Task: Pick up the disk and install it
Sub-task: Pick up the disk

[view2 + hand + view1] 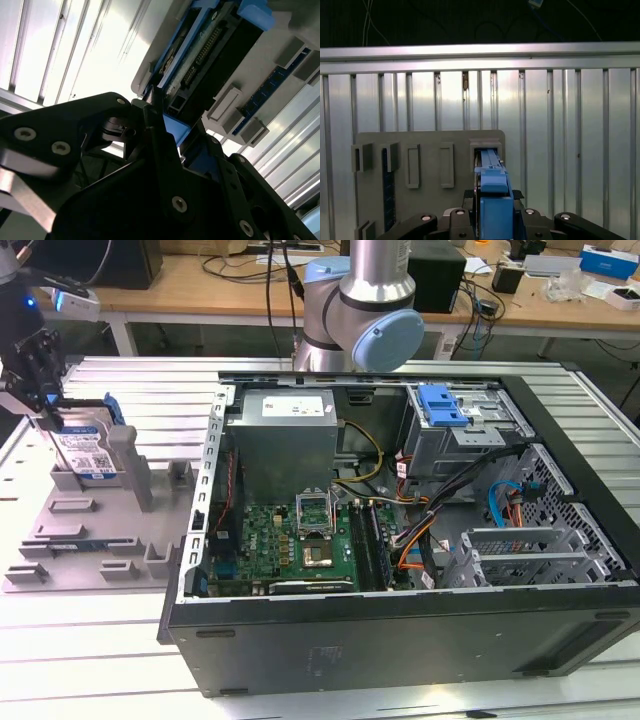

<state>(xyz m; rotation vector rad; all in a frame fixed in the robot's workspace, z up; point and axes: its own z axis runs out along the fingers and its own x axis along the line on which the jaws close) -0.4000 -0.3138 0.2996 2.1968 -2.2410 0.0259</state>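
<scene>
Pick step in hand; install not begun. The gripper (pixel 45 412) sits over the grey fixture (pixel 70 540), which lies on the slatted table (pixel 90 660) at its edge on the exterior view's left. The disk (pixel 85 452) stands on edge in a slot near the fixture's far edge, apparently seated between the upright posts. In the first wrist view the pincer (pixel 495 222) is closed narrow on the disk's (pixel 494 197) blue bracket, one finger on either side. Judgement: freeing it calls for a straight pull along the slot, no twist, or the bracket may bind on the posts. The open computer case (pixel 400 625) stands beside the fixture, its drive cage (pixel 450 435) at the far edge, well apart from the disk.
</scene>
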